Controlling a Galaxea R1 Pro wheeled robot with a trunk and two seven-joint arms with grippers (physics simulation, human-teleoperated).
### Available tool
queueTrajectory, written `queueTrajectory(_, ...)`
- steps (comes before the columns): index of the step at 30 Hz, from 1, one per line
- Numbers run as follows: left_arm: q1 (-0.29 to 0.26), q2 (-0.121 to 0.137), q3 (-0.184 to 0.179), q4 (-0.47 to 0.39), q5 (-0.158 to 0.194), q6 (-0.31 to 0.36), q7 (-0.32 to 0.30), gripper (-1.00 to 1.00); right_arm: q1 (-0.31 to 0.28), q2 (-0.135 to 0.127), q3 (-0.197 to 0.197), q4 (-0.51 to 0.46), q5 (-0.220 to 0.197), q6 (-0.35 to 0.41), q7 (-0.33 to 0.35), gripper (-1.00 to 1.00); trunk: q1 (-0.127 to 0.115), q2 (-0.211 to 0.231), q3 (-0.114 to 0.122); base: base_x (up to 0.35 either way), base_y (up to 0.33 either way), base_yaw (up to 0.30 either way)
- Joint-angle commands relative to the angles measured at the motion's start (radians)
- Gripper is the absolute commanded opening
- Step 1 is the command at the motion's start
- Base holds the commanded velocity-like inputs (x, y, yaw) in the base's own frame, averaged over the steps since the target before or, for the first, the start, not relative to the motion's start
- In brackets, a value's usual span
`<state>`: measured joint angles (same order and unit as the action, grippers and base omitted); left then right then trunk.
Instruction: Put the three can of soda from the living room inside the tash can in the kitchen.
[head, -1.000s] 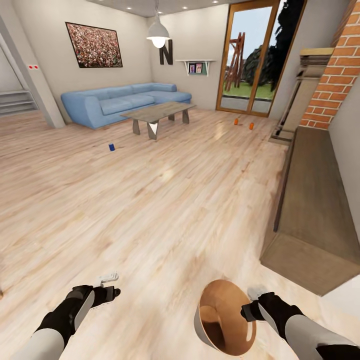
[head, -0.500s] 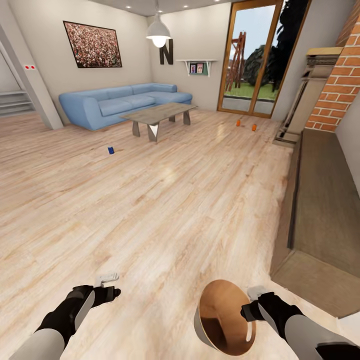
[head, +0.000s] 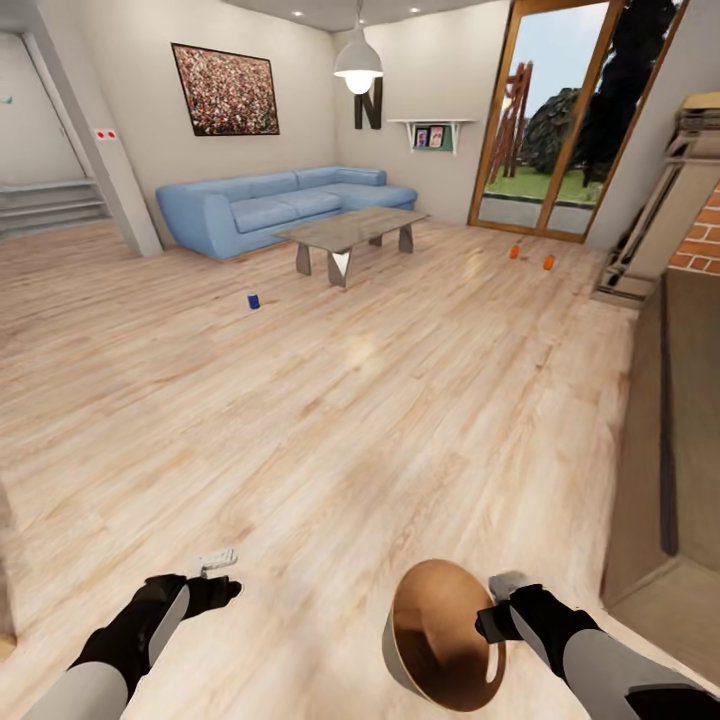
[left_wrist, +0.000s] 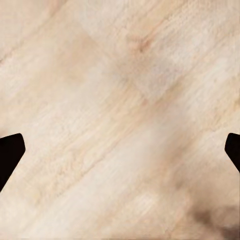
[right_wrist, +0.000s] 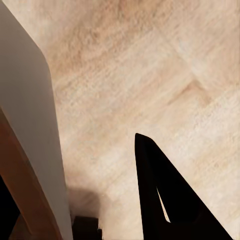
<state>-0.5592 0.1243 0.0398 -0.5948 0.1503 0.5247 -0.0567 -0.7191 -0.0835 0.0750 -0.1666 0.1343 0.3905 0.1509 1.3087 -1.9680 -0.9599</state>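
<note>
At the lower right of the head view the right gripper (head: 497, 603) is seen clamped on the rim of the tash can (head: 440, 640), which is held tilted off the floor w/ its brown interior turned toward the camera and its light grey outer wall at the lower left edge. In the right wrist view the bin wall (right_wrist: 35, 130) is seen along the left edge, grey outside and brown inside, w/ one dark finger (right_wrist: 167, 200) beside it above the wood floor (right_wrist: 150, 65). At the lower left of the head view the left gripper (head: 217, 572) is held over bare floor w/ nothing in it; in the left wrist view its dark fingertips (left_wrist: 10, 155) are seen at opposite frame edges, i.e. spread wide apart. Mid-frame is taken up by light plank floor (head: 330, 420); a dark low bench (head: 690, 400) is seen along the right edge. Further back, left of centre, a small blue can (head: 254, 301) stands on the floor. Beyond it a grey coffee table (head: 352, 230) is placed in front of a blue sofa (head: 280, 205). At upper right, two cans of soda (head: 514, 252) (head: 548, 262) are seen upright on the floor near the glass door (head: 560, 120), apart from each other. Brick (head: 700, 240) is visible at the far right edge. A framed picture (head: 226, 90) and a pendant lamp (head: 359, 62) are seen at the top.
</note>
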Motion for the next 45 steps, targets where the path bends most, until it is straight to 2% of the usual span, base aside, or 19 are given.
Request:
queueTrajectory(1, 0.001, 0.000, 0.000, 0.000, 0.000, 0.000, 0.000, 1.00, 0.000, 0.000, -0.007, -0.001, -0.013, 0.001, 0.005, -1.00, 0.000, 0.000, 0.000, 0.253, 0.198, 0.194)
queueTrajectory(27, 0.007, 0.000, -0.012, 0.000, 0.001, 0.000, 0.000, 1.00, 0.007, 0.002, -0.006, -0.001, -0.013, -0.016, 0.010, -1.00, 0.000, 0.000, 0.000, 0.255, 0.185, 0.039)
queueTrajectory(45, 0.007, 0.000, -0.013, 0.000, 0.001, 0.000, 0.001, 1.00, 0.007, 0.002, -0.006, -0.001, -0.014, -0.016, 0.005, -1.00, 0.000, 0.000, 0.000, 0.263, 0.032, 0.052)
